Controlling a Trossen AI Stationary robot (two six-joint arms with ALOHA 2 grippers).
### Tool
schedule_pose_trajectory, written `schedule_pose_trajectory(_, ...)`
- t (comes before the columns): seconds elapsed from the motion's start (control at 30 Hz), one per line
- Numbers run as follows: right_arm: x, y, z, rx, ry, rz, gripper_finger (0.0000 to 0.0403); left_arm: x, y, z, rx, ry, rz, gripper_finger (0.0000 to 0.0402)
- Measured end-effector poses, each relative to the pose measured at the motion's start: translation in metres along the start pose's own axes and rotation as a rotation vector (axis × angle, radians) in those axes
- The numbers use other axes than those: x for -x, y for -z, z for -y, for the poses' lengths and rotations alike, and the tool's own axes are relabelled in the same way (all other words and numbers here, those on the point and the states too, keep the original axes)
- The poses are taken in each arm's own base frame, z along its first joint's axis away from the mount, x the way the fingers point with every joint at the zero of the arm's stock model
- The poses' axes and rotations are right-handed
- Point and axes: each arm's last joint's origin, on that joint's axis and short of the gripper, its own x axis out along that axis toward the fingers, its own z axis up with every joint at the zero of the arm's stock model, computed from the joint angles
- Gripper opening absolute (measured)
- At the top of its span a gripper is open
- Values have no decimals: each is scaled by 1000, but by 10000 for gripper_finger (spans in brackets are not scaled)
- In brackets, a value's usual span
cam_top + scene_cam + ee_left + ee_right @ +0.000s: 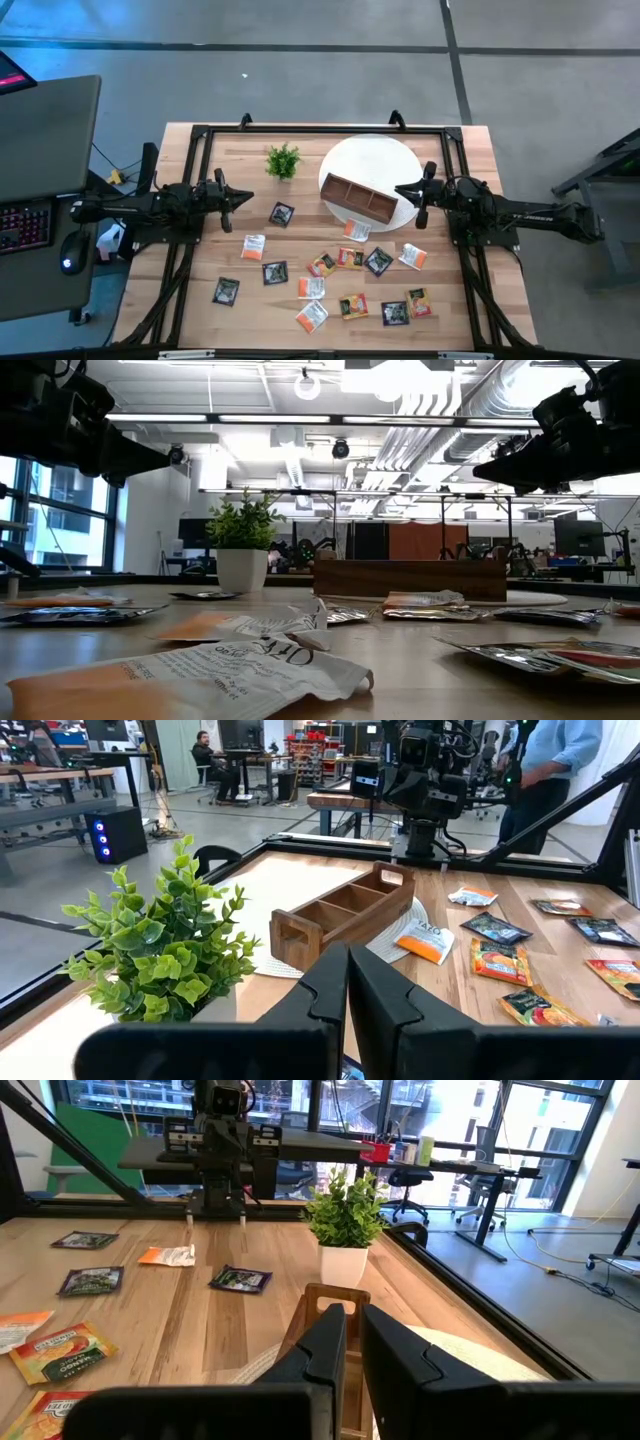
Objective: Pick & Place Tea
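Small flat tea sachets, black, white-and-orange and yellow-orange, lie scattered flat on the wooden table's near half (350, 285). One black sachet (282, 213) lies nearest my left gripper. A white-and-orange sachet (356, 230) lies at the plate's near edge. The brown wooden compartment tray (358, 197) rests on a round white plate (370, 150). My left gripper (248, 197) hovers shut above the table's left side. My right gripper (400, 189) hovers shut just right of the tray, whose end (335, 1295) shows past its fingers.
A small green potted plant (283, 160) stands on the table left of the plate, close ahead of my left gripper (347, 985). A black frame (320, 128) runs along the table's edges. A desk with keyboard and mouse (40, 220) stands to the left. People (560, 760) are beyond the table.
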Motion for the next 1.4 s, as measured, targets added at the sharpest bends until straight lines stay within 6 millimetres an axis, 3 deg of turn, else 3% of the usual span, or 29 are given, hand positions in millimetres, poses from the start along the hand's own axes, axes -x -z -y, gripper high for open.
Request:
schedule_pose_trajectory(0.7,0,-8,3,3,99,74,32,0,0,0,0,0,0,10)
schedule_pose_trajectory(0.93,0,-7,1,-37,29,74,35,0,-6,0,23,3,76,10)
schedule_pose_trajectory(1.2,-4,-17,-2,-44,-98,176,119,0,-9,0,61,-16,109,10)
schedule_pose_trajectory(1.4,-19,-50,-5,-48,-200,108,163,1,-12,0,17,-3,132,10)
